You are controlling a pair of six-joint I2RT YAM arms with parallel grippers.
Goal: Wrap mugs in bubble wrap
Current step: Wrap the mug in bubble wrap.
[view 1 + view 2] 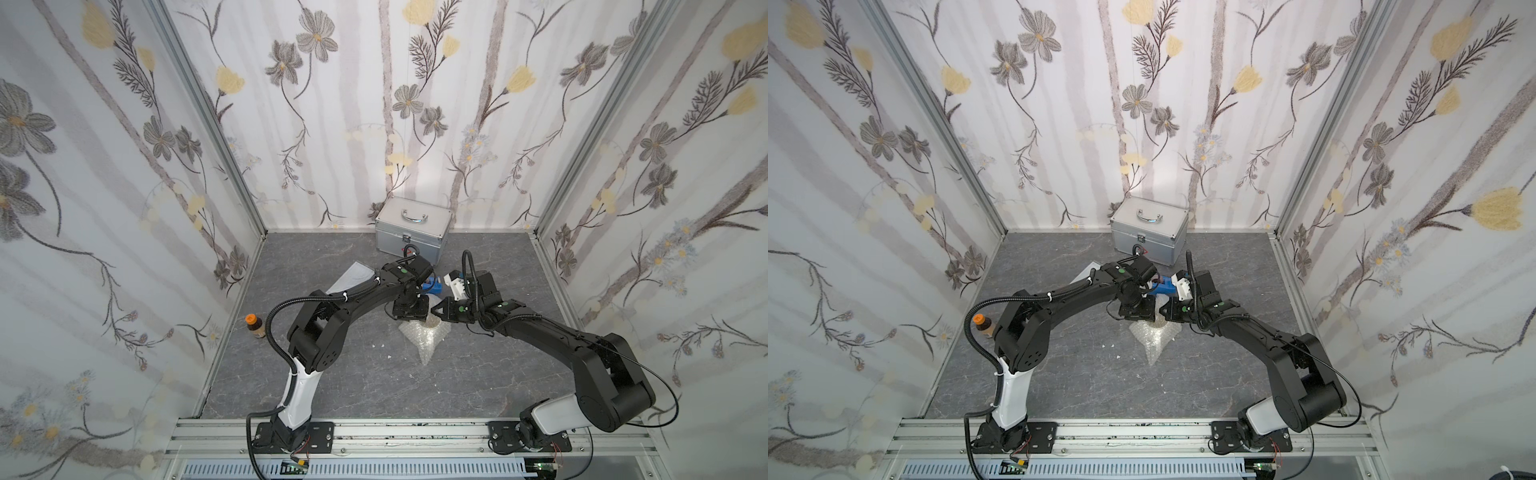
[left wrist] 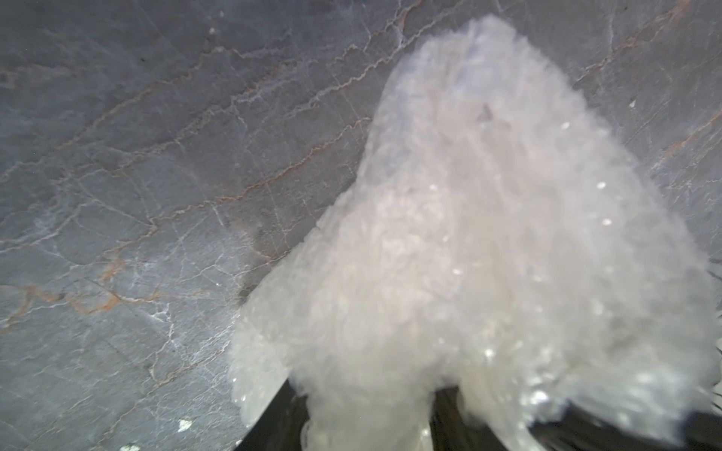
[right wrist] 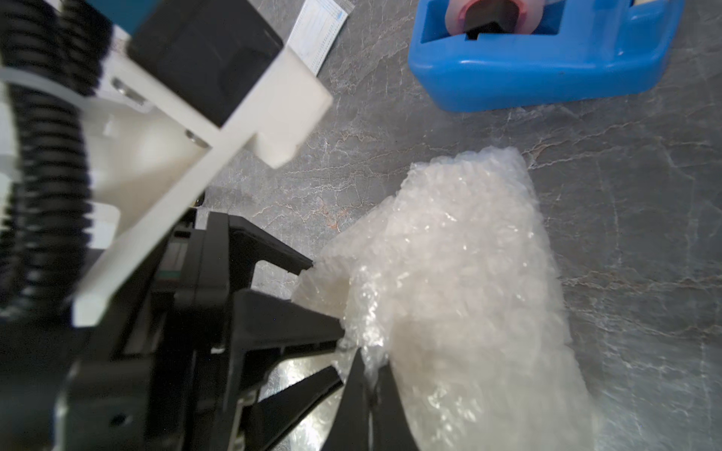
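The bubble wrap point(image 1: 424, 338) point(image 1: 1152, 338) lies bunched on the grey table, tapering to a point toward the front. The mug point(image 3: 469, 312) shows only as a cream shape through the wrap, with a cream patch point(image 1: 433, 322) in a top view. My left gripper point(image 1: 409, 316) point(image 1: 1138, 316) point(image 2: 363, 410) points down onto the bundle, part open with the wrap between its fingers. Its dark fingers point(image 3: 301, 261) sit on either side of the bundle's end. From the right, my right gripper point(image 1: 436, 309) point(image 3: 369, 375) is shut on a thin fold of the wrap.
A blue tape dispenser point(image 1: 432, 286) point(image 3: 539, 58) stands just behind the bundle. A silver case point(image 1: 411, 228) stands at the back wall. A flat white paper packet point(image 1: 353, 278) lies behind the left arm and a brown orange-capped bottle point(image 1: 254, 326) at the left wall. Small white scraps point(image 1: 388, 356) dot the table.
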